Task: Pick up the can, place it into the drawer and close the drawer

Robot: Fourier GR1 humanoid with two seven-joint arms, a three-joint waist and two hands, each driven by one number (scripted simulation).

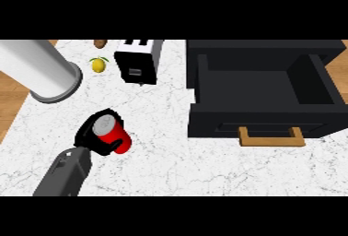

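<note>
A red can (pixel 117 134) with a silver top stands tilted on the white marble counter (pixel 204 170), left of centre. My left hand (pixel 90 138) is curled round it from the left and below, hiding part of its side. The grey forearm enters from the lower left. To the right, the black drawer (pixel 258 120) stands pulled open, its inside showing nothing in it. A wooden handle (pixel 272 137) sits on the drawer's front, facing me. My right hand shows nowhere.
A black toaster (pixel 139 61) stands at the back centre, with a yellow lemon (pixel 99 65) to its left and a small brown thing (pixel 100 43) behind. A large white cylinder (pixel 37 69) stands at the back left. Wooden floor shows past the counter's left edge.
</note>
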